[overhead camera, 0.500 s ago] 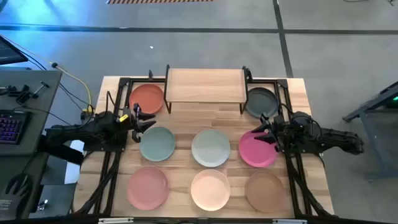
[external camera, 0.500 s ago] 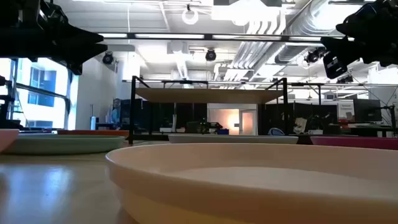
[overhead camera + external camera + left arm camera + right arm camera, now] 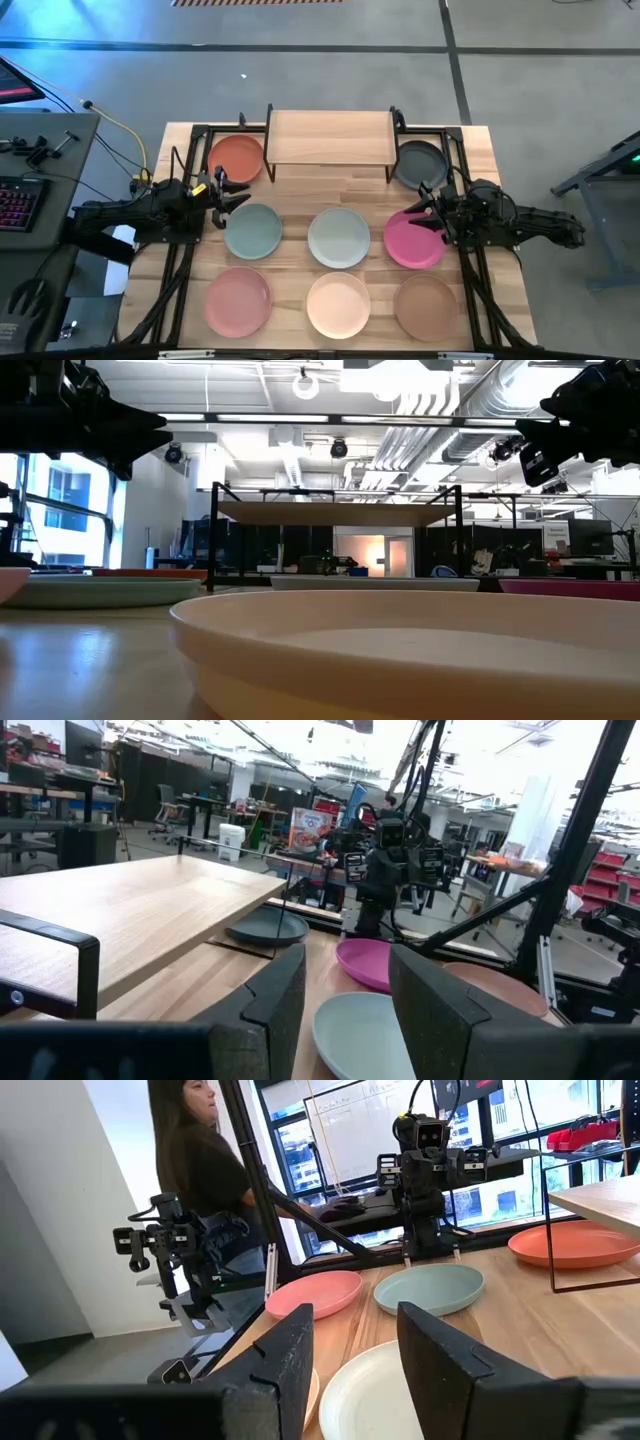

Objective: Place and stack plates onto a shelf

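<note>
1. Wooden bench (image 3: 300,195): all 8 plates lie on it; shelf (image 3: 330,136) top bare, so nothing stacked yet.
2. Left claw (image 3: 236,193) fingers apart, empty, sage plate (image 3: 253,229) just below-front, orange plate (image 3: 237,158) beside.
3. Right claw (image 3: 421,214) fingers apart, empty, over magenta plate (image 3: 413,240) edge.

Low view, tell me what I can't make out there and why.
- Cream plate: fills the foreground, cut off by the bottom edge; it hides most of the table behind it.
- Magenta plate and sage green plate: only edge-on rims show; insides hidden.
- Shelf: seen from below top level, so its upper surface is hidden.
- Left gripper and right gripper: dark silhouettes against ceiling lights, arms cut by the top edge.
</note>
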